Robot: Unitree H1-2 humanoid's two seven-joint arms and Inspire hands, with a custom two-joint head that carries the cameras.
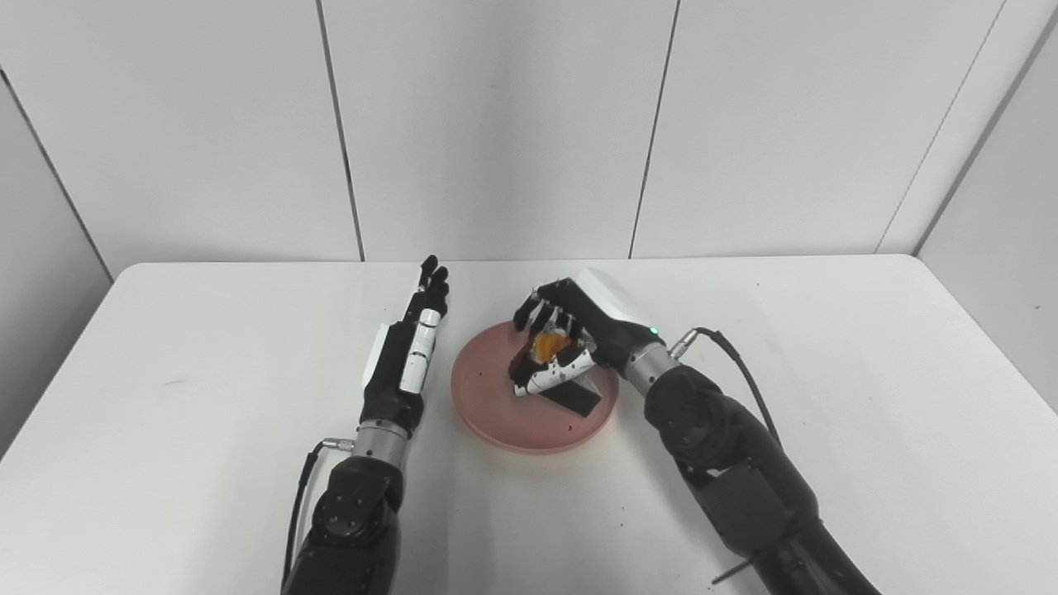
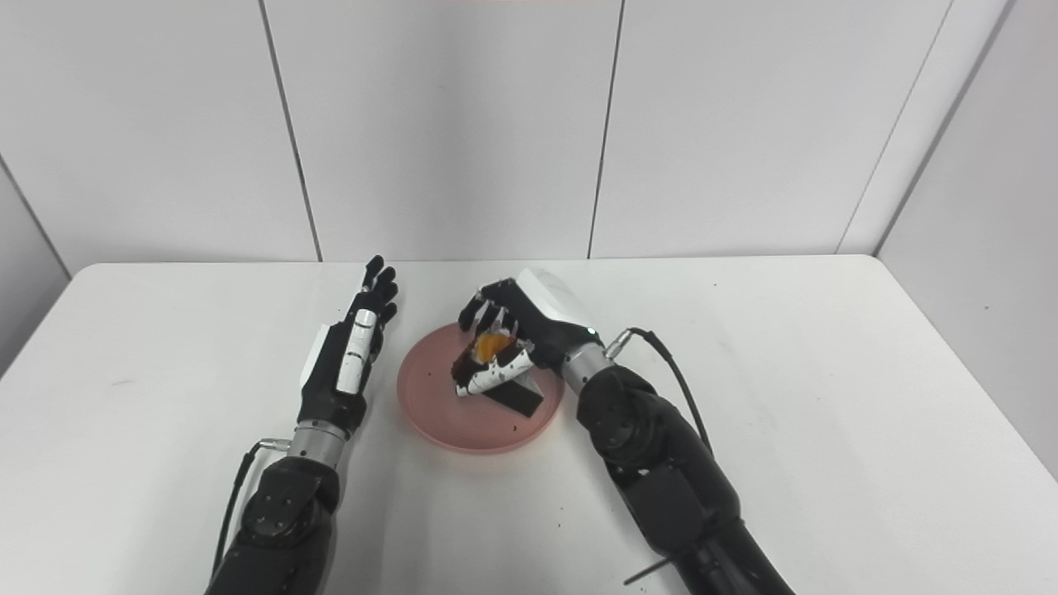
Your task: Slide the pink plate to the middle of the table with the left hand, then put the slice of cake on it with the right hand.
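The pink plate [image 1: 496,405] lies near the middle of the white table. The slice of cake [image 1: 552,365], dark brown with an orange top, sits on the plate's right half. My right hand [image 1: 570,335] is over the plate with its fingers and thumb curled around the cake. My left hand [image 1: 413,347] lies just left of the plate, fingers straight and pointing away, holding nothing and apart from the plate's rim.
The white table [image 1: 826,397] runs to a white panelled wall at the back. A black cable [image 1: 736,364] loops off my right wrist above the table.
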